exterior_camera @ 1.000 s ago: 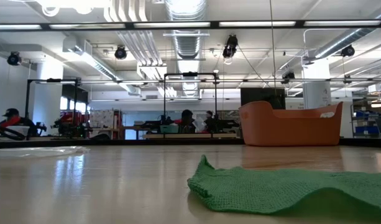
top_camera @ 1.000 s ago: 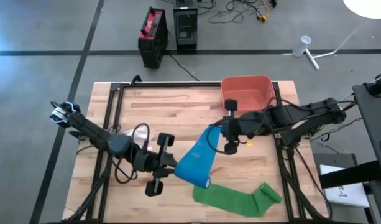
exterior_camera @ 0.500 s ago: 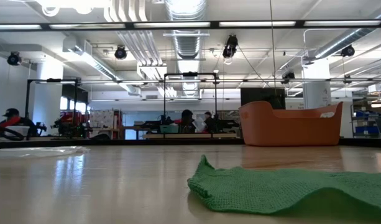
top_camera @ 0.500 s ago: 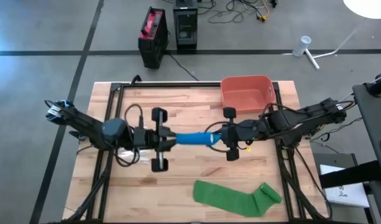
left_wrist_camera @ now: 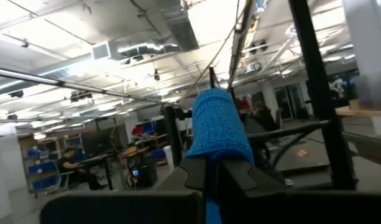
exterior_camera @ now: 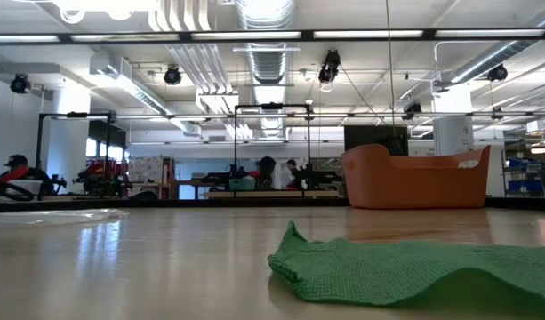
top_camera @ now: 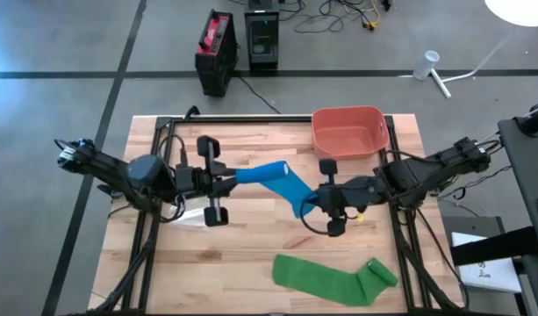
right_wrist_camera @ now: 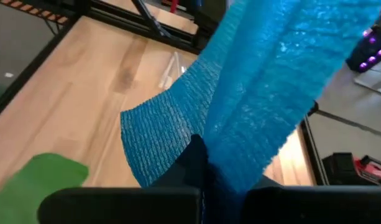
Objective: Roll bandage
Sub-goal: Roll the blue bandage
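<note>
From above, the left gripper (top_camera: 226,182) and the right gripper (top_camera: 314,204) are each clamped shut on one end of a blue bandage (top_camera: 277,179), which hangs slack and bent between the jaws. Half a second ago it stretched straight and taut between them; the right gripper has since dropped toward the table's near edge, suggesting a twist or wrap is under way. Beyond the right jaws, an orange bin (top_camera: 347,132) appears empty. A green bandage (top_camera: 334,279) lies flat, well apart. At table level, only the green bandage (exterior_camera: 414,271), a clear plastic wrapper and the bin (exterior_camera: 414,180) show. The left wrist view shows blue fabric (left_wrist_camera: 218,130) pinched between closed fingers. The right wrist view shows blue fabric (right_wrist_camera: 252,118) fanning out from closed jaws.
</note>
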You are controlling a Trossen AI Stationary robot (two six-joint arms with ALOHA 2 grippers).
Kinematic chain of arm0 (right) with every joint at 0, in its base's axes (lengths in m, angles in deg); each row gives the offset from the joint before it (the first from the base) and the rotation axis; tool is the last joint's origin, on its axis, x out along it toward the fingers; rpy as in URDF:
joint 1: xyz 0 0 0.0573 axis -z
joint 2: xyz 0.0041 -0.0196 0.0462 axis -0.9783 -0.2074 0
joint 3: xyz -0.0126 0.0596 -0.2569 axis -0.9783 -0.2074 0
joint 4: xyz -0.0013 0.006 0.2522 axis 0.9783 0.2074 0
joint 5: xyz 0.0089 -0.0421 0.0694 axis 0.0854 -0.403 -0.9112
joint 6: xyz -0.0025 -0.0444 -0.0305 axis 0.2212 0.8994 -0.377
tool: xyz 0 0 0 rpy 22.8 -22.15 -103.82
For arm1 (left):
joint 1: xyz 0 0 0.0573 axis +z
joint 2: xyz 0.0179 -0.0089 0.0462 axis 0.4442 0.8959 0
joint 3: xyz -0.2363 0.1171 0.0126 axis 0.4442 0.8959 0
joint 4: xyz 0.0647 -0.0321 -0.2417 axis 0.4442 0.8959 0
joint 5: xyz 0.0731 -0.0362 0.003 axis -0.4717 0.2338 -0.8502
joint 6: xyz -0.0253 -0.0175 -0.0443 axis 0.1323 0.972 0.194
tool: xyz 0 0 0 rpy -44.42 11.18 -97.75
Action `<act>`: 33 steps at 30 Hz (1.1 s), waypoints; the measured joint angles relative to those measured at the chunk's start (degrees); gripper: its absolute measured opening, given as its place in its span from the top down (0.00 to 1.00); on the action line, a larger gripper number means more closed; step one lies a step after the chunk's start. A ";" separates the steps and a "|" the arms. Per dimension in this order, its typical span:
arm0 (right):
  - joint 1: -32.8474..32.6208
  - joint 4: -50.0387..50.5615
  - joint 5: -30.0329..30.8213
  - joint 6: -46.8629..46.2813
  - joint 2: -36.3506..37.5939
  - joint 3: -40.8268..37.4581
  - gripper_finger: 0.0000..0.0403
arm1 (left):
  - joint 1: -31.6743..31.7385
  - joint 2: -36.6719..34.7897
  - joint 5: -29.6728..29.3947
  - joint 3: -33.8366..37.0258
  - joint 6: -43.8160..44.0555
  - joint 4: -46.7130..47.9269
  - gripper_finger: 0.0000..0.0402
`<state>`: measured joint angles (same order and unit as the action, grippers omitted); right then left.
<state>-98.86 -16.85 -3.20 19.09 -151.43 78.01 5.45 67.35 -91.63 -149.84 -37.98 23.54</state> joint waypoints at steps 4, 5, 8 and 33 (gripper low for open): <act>-0.95 -1.78 -0.94 -0.02 -0.23 0.00 1.00 | 1.90 0.80 -0.07 0.00 0.62 -1.71 0.99; -1.07 -1.91 -1.86 -0.03 -0.23 0.00 1.00 | 2.38 0.97 -0.09 0.00 0.60 -1.67 0.99; -1.77 -2.51 -2.98 -0.21 -0.25 0.00 1.00 | 3.58 1.08 -0.28 0.00 0.60 -0.70 0.99; -6.54 1.08 9.39 1.55 1.22 -0.04 1.00 | 5.24 0.19 13.22 0.00 18.04 2.11 0.99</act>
<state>-105.41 -15.77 6.19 20.64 -150.21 77.96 10.69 67.54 -78.40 -149.84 -19.94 25.65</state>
